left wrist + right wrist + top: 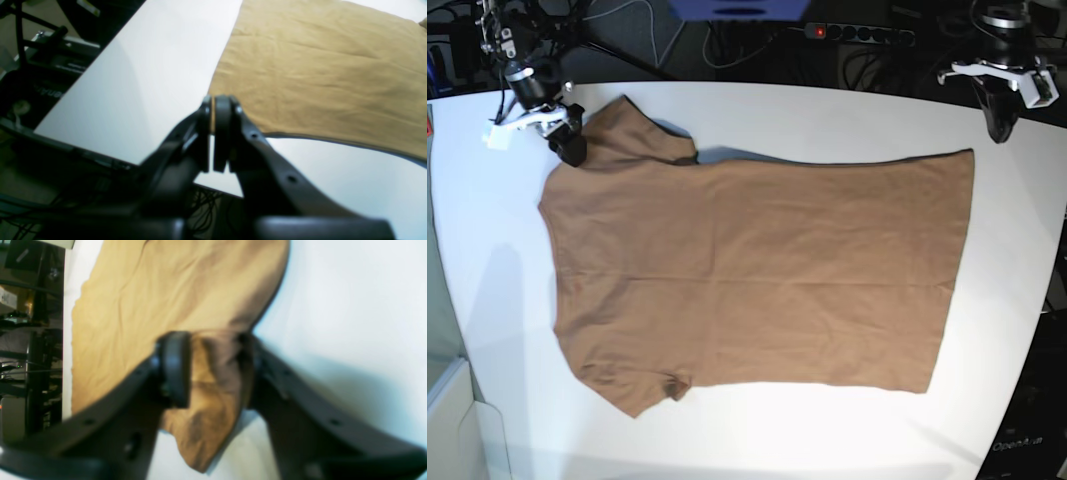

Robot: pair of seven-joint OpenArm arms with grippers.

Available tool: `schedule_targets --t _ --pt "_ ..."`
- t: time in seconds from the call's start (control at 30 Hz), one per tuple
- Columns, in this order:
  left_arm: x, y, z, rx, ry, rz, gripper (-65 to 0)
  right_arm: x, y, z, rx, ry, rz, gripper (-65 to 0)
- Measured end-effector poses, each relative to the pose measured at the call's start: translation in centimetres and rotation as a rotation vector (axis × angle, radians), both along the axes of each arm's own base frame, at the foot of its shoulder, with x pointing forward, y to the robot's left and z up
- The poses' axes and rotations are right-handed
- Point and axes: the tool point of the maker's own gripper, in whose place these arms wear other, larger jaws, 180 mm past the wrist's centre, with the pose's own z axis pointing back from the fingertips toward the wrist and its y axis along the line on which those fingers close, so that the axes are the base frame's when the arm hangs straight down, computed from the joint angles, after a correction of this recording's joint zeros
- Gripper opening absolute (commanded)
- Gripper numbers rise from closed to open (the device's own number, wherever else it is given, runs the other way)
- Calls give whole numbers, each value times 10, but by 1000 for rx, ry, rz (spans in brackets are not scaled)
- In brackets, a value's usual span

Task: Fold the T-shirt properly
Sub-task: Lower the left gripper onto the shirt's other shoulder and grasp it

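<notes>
Our right gripper straddles the T-shirt sleeve, jaws half open, not yet clamped. Our left gripper sits shut, apparently empty. A shallow bite could slip, dragging the sleeve crooked.

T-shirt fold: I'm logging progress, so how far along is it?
Done: nothing folded; the T-shirt lies spread flat on the table. In hand: the right claw straddles a sleeve, jaws not yet pinched. The left claw is shut, beside the hem corner. Left: every fold.

T-shirt sleeve blurred, right hand blurred
</notes>
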Motion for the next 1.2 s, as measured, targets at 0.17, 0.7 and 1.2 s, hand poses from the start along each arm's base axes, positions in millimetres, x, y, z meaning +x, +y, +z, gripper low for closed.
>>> schedule_targets --t 0.17,0.7,1.2 --pt "0 0 0 0 0 0 -639 4 -1 1 0 -8 -2 -615" --pt "41 -7 -30 -87 238 -117 -626 6 -5 -6 -5 6 -11 -646" --pt "24 47 -64 -206 359 9 -278 5 -6 -6 -7 9 -8 -646"
